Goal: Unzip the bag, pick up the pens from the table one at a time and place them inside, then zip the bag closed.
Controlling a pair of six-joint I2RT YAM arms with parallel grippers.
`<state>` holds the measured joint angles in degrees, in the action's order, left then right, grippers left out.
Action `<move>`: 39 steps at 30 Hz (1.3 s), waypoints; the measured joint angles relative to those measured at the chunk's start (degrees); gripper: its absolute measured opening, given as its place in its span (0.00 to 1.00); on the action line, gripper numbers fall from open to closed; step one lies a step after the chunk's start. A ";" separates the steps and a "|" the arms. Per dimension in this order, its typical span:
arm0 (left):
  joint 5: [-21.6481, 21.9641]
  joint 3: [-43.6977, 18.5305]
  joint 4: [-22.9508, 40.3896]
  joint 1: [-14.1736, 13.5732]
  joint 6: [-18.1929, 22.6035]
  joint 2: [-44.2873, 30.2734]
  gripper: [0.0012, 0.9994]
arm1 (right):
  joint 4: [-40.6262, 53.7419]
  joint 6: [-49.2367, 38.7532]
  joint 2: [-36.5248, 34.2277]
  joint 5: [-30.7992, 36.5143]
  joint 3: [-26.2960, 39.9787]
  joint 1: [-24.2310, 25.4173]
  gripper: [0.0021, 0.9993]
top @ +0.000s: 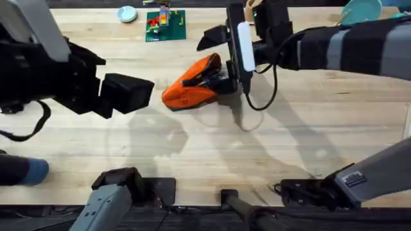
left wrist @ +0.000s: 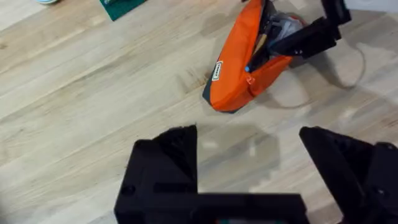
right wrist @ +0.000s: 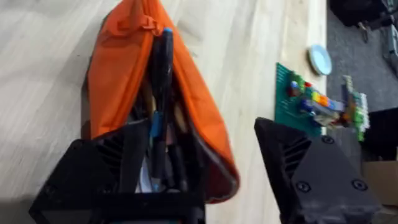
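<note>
The orange bag (top: 191,86) lies on the table (top: 308,135) at the middle, its zipper open. Dark pens (right wrist: 161,68) with blue accents lie inside the opening; they are also visible as pens (left wrist: 257,45) in the left wrist view. My right gripper (top: 226,80) is at the bag's (right wrist: 118,62) open end, open, with one finger (right wrist: 124,168) over the opening and the other finger (right wrist: 311,174) outside the bag's wall. My left gripper (top: 131,95) hovers open to the left of the bag (left wrist: 233,68), with bare table between its fingers (left wrist: 168,168).
A green baseplate with coloured bricks (top: 166,24) and a small white disc (top: 127,13) sit at the table's far edge. A black cable (top: 262,96) loops down beside the right gripper. A teal object (top: 361,9) is at the far right corner.
</note>
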<state>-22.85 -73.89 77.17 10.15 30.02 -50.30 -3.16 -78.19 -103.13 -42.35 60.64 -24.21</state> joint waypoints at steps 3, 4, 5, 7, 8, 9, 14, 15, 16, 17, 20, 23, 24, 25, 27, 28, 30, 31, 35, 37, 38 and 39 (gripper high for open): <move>0.00 0.00 0.00 0.00 0.00 0.00 0.99 | -0.17 3.33 1.87 -0.09 0.00 0.02 1.00; 0.00 0.00 0.00 0.00 0.00 0.00 0.99 | -0.17 4.57 2.50 -0.11 0.03 0.02 1.00; 0.00 0.00 0.00 0.00 0.00 0.00 1.00 | -0.19 5.67 3.02 -0.21 0.11 0.02 1.00; 0.00 0.00 0.00 0.00 0.00 0.00 1.00 | -0.22 7.69 3.81 -0.48 0.42 0.02 1.00; 0.00 0.00 0.00 0.00 0.00 0.00 1.00 | -0.22 8.69 4.15 -0.51 0.59 0.02 1.00; 0.00 0.00 0.00 0.00 0.00 0.00 1.00 | -0.21 9.57 4.41 -0.52 0.75 0.02 1.00; 0.00 0.00 0.00 0.00 0.00 0.00 0.99 | 0.18 14.01 6.34 -0.50 0.90 0.02 1.00; 0.00 0.00 0.00 0.00 0.00 0.00 0.99 | 0.18 15.23 7.13 -0.50 0.90 0.02 1.00; 0.00 0.00 0.00 0.00 0.00 0.00 1.00 | 0.21 16.59 8.08 -0.50 0.90 0.02 1.00; 0.00 0.00 0.00 0.00 0.00 0.00 0.99 | 0.20 18.01 9.00 -0.49 0.90 0.02 1.00; 0.00 0.00 0.00 0.00 0.00 0.00 1.00 | 0.32 23.59 12.52 0.58 0.94 0.02 1.00; 0.00 0.00 0.00 0.00 0.00 0.00 0.99 | 1.31 30.80 15.66 3.51 1.14 0.02 1.00; 0.00 0.00 0.00 0.00 0.00 0.00 1.00 | 1.90 33.82 16.70 4.75 1.14 0.02 1.00; 0.00 0.00 0.00 0.00 0.00 0.00 0.99 | 2.66 37.07 17.70 6.07 1.14 0.02 1.00; 0.00 0.00 0.00 0.00 0.00 0.00 0.99 | 4.58 42.76 19.48 8.28 1.16 0.02 1.00; 0.00 0.00 0.00 0.00 0.00 0.00 0.99 | 6.05 45.65 20.56 9.52 1.16 0.02 1.00; 0.00 0.00 0.00 0.00 0.00 0.00 1.00 | 10.31 50.44 22.78 12.09 1.24 0.08 1.00; 0.00 0.00 0.00 0.00 0.00 0.00 0.99 | 12.49 52.53 23.88 13.30 1.27 0.11 1.00; 0.00 0.00 0.00 0.00 0.02 0.00 0.99 | 22.33 59.96 27.47 17.31 2.18 0.13 1.00; 0.00 0.00 0.00 0.00 0.00 0.00 1.00 | 27.35 63.63 28.92 18.71 2.82 0.13 1.00; 0.00 0.00 0.00 0.00 0.00 0.00 0.99 | 29.47 65.31 29.43 19.24 3.18 0.13 1.00; 0.00 0.00 0.00 0.00 0.00 0.00 0.99 | 31.80 67.16 29.89 19.92 3.59 0.13 1.00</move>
<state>-22.85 -73.89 77.17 10.15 30.02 -50.30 28.64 -11.03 -73.25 -22.42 64.24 -24.08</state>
